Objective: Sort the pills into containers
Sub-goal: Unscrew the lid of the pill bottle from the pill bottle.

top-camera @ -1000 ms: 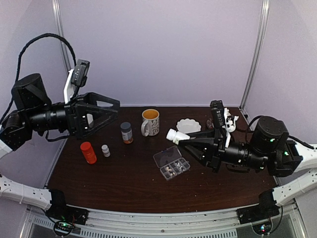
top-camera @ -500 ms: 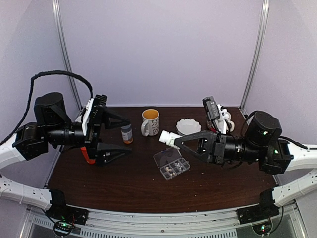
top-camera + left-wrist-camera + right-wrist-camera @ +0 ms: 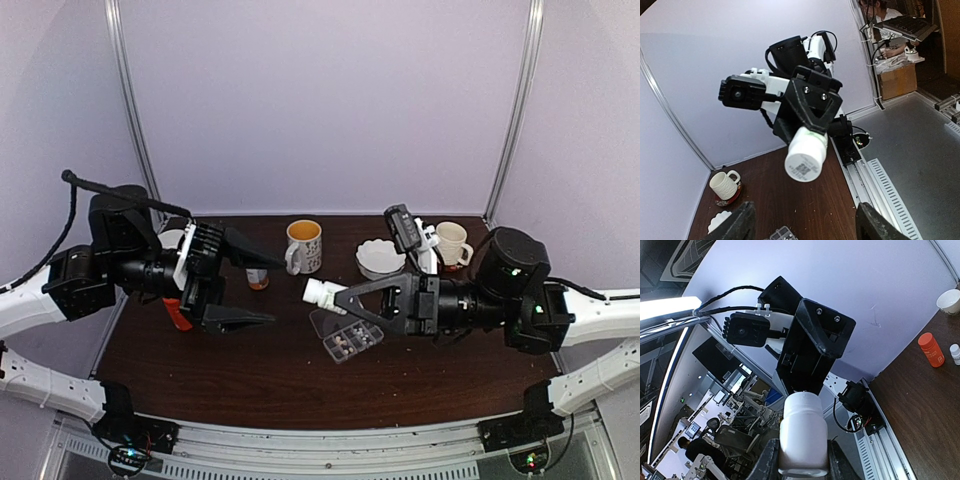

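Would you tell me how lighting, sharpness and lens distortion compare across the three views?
Top external: soft, even light, no harsh shadows on the dark table, the pill box small but legible. Left wrist: wide-angle bending of straight lines, the white bottle sharp at centre. Right wrist: a blown-out light strip at the left edge, the bottle looming large.

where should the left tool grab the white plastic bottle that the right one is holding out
Take the free end of the white plastic bottle, which juts sideways past the right tool toward the open left tool. Come straight in along its length from the left arm's side, one finger on either side of the round end; the right tool covers the rest.
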Robot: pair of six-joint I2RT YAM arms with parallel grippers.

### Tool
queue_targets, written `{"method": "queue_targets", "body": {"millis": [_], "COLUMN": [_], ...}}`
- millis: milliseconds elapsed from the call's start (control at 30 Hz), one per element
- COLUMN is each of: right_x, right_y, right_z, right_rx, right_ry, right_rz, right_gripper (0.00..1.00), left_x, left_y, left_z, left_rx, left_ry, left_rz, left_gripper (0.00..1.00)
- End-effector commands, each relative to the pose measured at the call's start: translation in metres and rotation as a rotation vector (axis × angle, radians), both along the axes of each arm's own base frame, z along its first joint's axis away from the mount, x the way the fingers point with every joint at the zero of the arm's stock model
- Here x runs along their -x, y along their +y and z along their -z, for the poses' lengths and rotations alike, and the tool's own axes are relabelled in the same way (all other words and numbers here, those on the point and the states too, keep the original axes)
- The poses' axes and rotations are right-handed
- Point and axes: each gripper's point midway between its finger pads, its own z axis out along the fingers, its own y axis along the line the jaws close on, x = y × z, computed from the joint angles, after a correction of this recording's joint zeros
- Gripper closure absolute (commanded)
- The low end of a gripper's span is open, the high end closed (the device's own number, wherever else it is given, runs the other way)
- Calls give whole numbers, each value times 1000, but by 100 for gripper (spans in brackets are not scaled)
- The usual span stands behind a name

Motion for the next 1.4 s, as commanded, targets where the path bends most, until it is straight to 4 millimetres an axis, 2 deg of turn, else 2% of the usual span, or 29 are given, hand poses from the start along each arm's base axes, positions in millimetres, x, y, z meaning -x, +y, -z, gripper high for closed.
{"method": "queue_targets", "body": {"millis": [0, 233, 500, 667, 767, 900, 1000, 1033, 1367], "right_x": [6, 7, 5, 5, 5, 5, 5, 5, 3], "right_y": [2, 9, 18, 21, 20, 20, 20, 20, 24], "right_z": [-22, -21, -17, -17, -18, -20, -20, -20, -17], "right_rx": [-65, -59, -43, -43, -52, -61, -61, -59, -49], "right_ry": [-14, -20, -18, -21, -23, -23, -24, -23, -17], "right_rz": [-40, -58, -59, -64, -66, -66, -64, -66, -63], "right_gripper": [100, 100, 100, 100, 100, 100, 100, 100, 100], "left_x": [14, 15, 14, 16, 15, 14, 14, 13, 10], "left_y": [-1, -5, -14, -14, -14, -15, -16, -16, -17], "left_z": [-21, -24, -24, -23, -23, -21, -20, -20, -18], "left_rx": [74, 71, 46, 45, 48, 43, 41, 39, 25], "left_ry": [-71, -42, -28, -35, -39, -37, -38, -37, -30], "left_rz": [94, 113, 121, 131, 125, 120, 122, 119, 104], "left_gripper": [30, 27, 39, 42, 47, 47, 60, 61, 66]}}
